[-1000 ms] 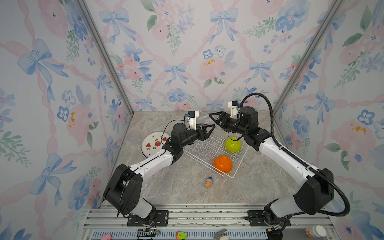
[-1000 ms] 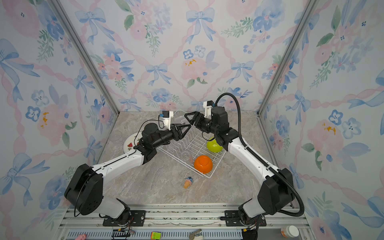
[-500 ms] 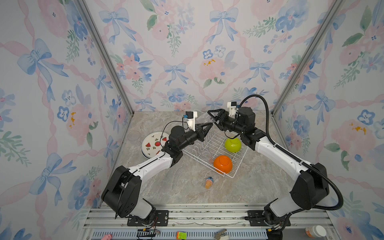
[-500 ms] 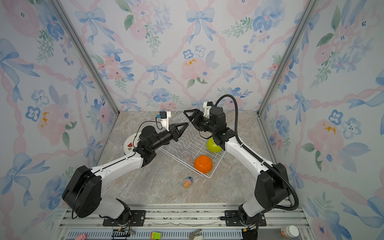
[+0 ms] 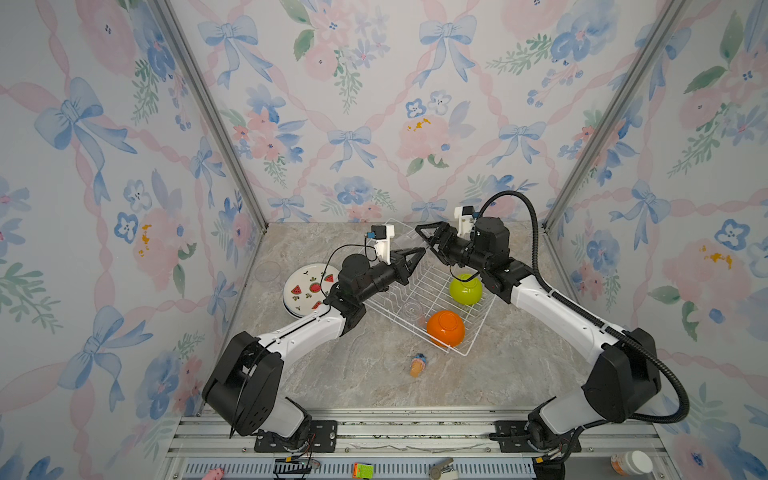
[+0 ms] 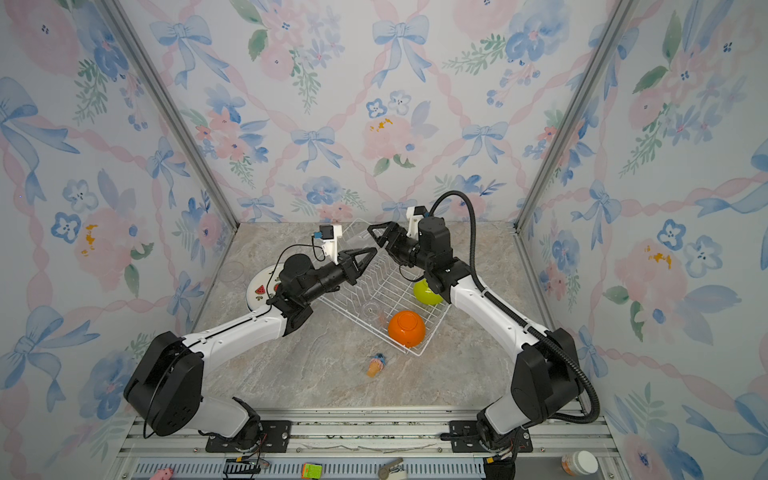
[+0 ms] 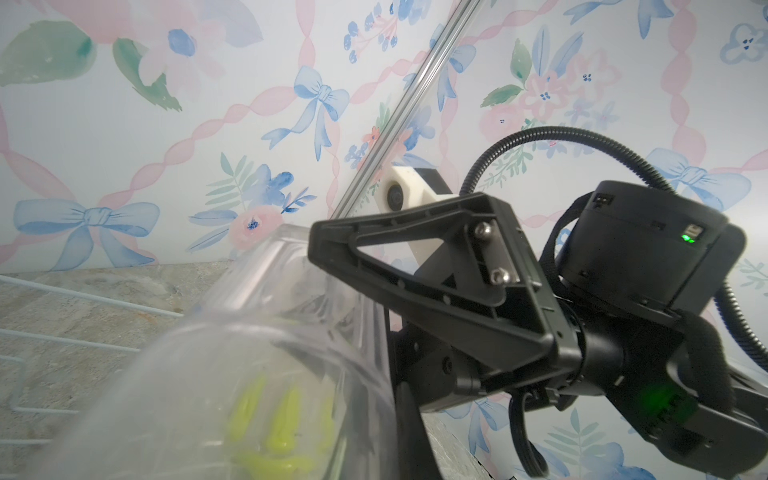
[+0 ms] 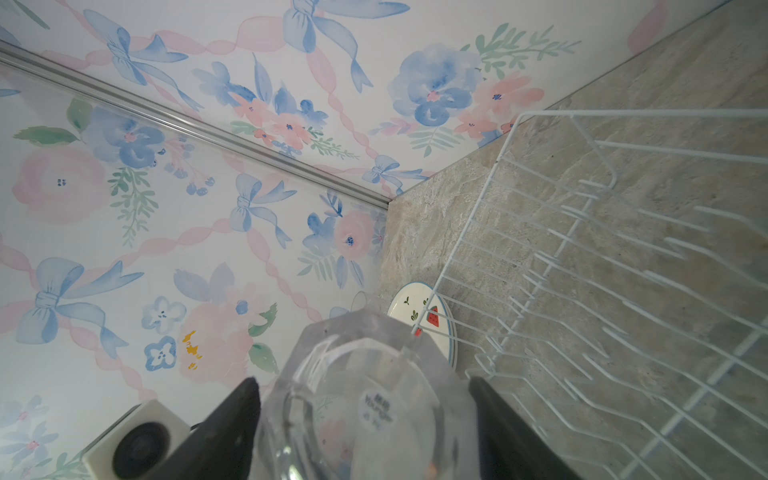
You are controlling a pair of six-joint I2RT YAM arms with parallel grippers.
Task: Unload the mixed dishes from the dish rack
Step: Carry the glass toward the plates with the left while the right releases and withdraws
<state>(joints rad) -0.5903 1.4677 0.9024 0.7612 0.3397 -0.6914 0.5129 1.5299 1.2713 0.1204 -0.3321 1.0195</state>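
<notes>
Your left gripper (image 5: 419, 252) is pinched shut on the clear glass (image 8: 365, 419), up in the air over the far corner of the dish rack (image 5: 424, 286). Your right gripper (image 8: 361, 386) has its fingers spread apart around that same glass. The green bowl (image 5: 466, 289) and the orange bowl (image 5: 445, 328) sit in the rack.

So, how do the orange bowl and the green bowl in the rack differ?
The orange bowl sits at the dish rack's near corner, in full view; the green bowl sits further back, partly hidden by the right arm. Both are round, similar in size, inside the rack.
</notes>
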